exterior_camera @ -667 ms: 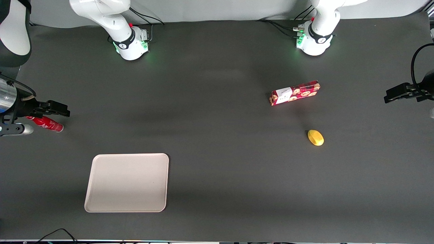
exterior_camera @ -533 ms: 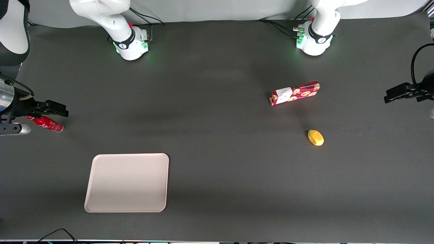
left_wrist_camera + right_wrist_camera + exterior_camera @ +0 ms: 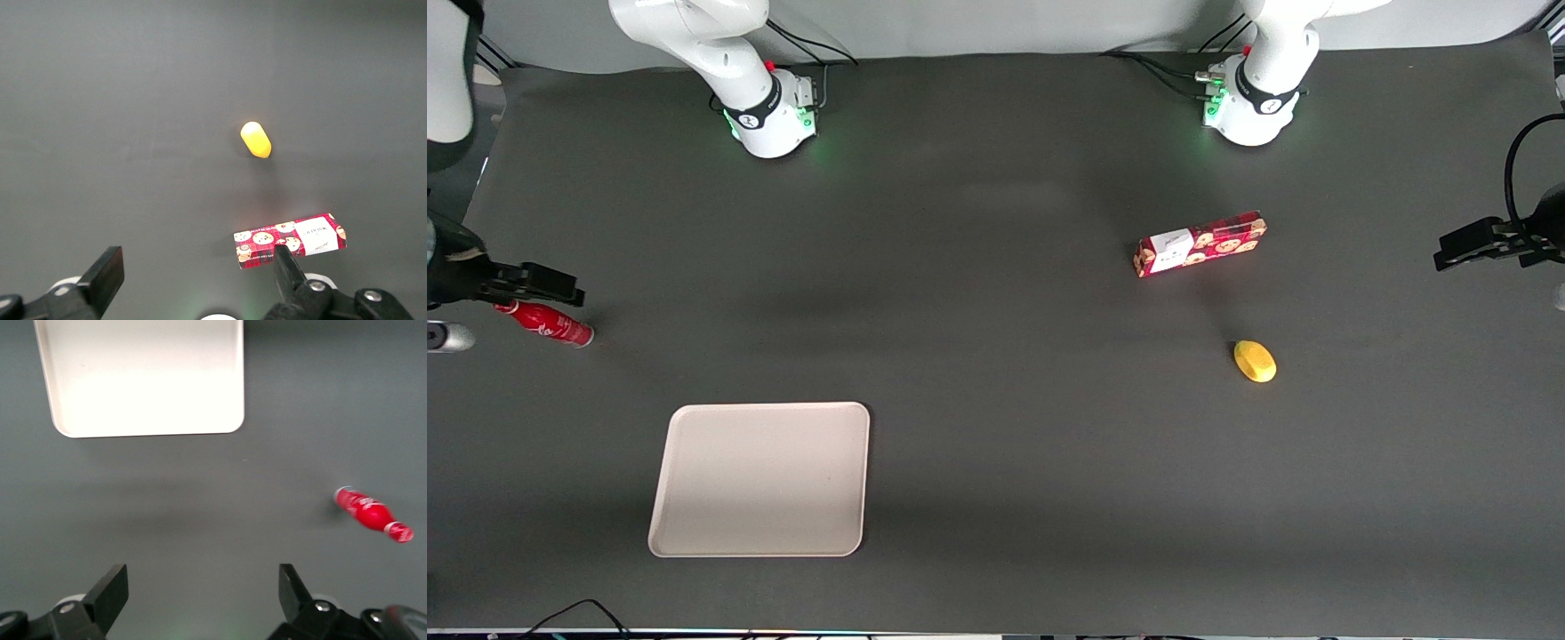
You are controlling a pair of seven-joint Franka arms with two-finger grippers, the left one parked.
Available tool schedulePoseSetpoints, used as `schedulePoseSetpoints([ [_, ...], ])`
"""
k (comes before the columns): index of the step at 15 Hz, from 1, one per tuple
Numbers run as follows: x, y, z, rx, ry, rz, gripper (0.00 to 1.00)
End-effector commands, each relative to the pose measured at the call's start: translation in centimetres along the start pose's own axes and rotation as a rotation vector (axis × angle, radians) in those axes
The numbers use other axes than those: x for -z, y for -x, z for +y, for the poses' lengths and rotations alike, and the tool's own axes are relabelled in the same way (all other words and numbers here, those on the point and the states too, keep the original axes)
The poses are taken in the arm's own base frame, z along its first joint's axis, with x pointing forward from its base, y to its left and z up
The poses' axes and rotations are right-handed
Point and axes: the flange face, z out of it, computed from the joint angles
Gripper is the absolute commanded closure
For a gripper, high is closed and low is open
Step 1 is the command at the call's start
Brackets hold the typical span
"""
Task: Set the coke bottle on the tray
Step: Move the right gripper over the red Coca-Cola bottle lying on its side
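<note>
Fingers [image 3: 110, 597] spread wide apart on the gripper [image 3: 203, 593], nothing between them; hanging above bare mat at the working arm's end of the table, seen at the edge of the front view as a dark jaw [image 3: 534, 283] just above the coke bottle [image 3: 544, 323], not touching it.

Dark grey matte table [image 3: 996, 427] all round, faintly banded with shadow; pale wall strip along the edge by the arm bases; green lights glowing at both bases; black cables trailing there and at the near edge.

White script on the red bottle [image 3: 372, 513], too small to read; cookie box [image 3: 1199, 244] printed with round biscuit pictures and a white label, wording unreadable.

Bottle lying flat on its side; long axis running roughly from 10 o'clock to 4 o'clock in the front view, silvery base at the 4 o'clock end, neck toward 10 o'clock, partly under the gripper.

Tray [image 3: 760, 478] lying flat, at about 4 o'clock from the bottle, nearer the front camera, well apart from it.

Yellow lemon-like object [image 3: 1254, 361] toward the parked arm's end, at about 5 o'clock from the box.
</note>
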Motion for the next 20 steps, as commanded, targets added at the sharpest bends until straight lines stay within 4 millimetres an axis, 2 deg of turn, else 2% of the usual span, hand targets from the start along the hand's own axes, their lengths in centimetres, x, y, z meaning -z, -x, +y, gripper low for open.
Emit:
schedulePoseSetpoints([
  [1,-0.3,1.3,8.0,0.086,0.006,-0.014,0.0],
  [2,-0.5,1.6,9.6,0.112,0.042,-0.029,0.0],
  [5,-2.8,1.9,12.6,0.175,0.126,-0.071,0.0],
  [7,-5.8,2.6,17.1,0.245,0.139,-0.056,0.0],
  [9,-10.1,3.7,21.0,0.305,0.143,-0.03,0.0],
  [11,-13.6,4.9,23.7,0.352,0.153,0.018,0.0],
  [14,-18.3,7.1,25.6,0.305,0.091,0.061,0.0],
  [17,-20.9,7.7,25.4,0.317,0.082,0.079,0.0],
  [20,-22.6,8.2,26.0,0.341,0.118,0.108,0.0],
])
